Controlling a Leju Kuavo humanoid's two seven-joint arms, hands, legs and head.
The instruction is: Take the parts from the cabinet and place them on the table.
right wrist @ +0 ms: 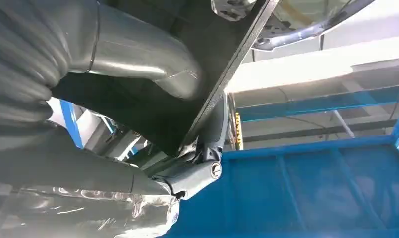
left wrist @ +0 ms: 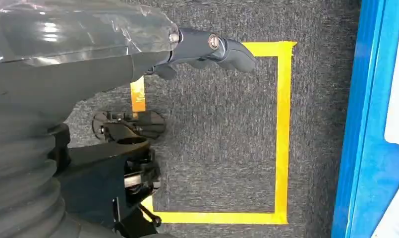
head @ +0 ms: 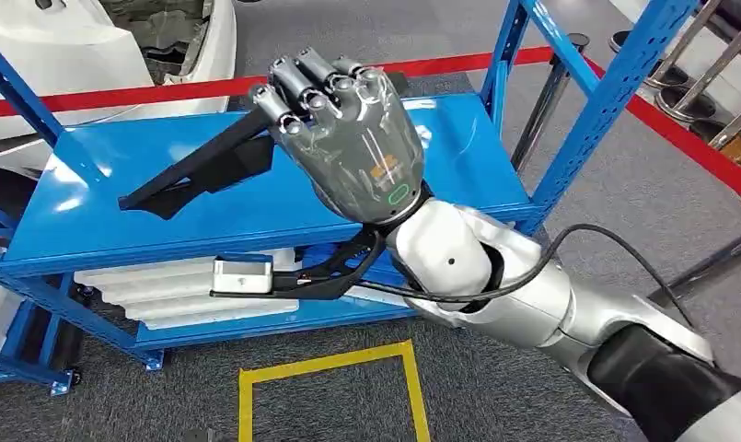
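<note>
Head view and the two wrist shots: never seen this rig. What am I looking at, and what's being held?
It is a humanoid robot with two silver arms and many-fingered hands. The wide picture comes from a camera high on its body, looking down at a blue metal rack. The right hand is raised over the top shelf and grips a long black plastic part, lifted at the hand's end. White panels lie on the shelf below.

The other two pictures come from cameras at the wrists, so they look turned. The right wrist one shows the thumb pressed on the black part's edge. The left wrist one looks down at grey carpet with a yellow tape square; the left hand holds nothing there.
</note>
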